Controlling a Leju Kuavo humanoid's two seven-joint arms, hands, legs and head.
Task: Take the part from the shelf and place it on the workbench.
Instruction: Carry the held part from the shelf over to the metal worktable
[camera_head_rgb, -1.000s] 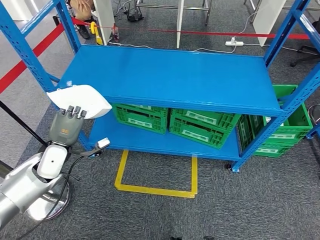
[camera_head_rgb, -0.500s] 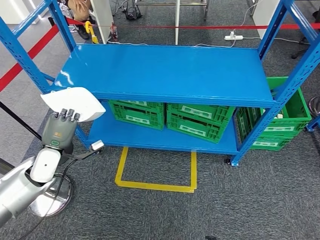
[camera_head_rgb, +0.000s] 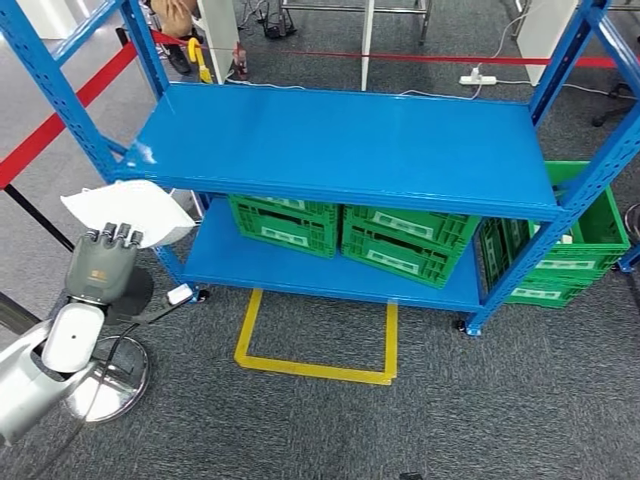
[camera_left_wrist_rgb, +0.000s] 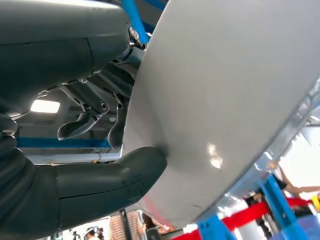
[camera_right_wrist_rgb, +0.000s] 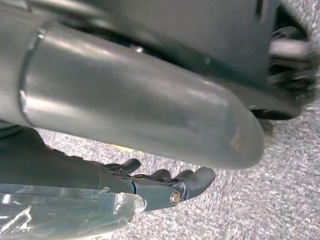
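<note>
White part: a smooth curved white plastic shell (camera_head_rgb: 124, 207), off the blue metal shelf (camera_head_rgb: 340, 140).
Left hand: left hand (camera_head_rgb: 102, 265) grips the shell.
Right hand: right hand (camera_right_wrist_rgb: 166, 182), grip unclear.
Progress: picked up; counter placement remains.

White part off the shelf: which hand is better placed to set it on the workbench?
The left. The left hand already holds the white part, thumb pressed under it, clear of the blue shelf. The right hand hangs over the carpet, holding nothing.
</note>
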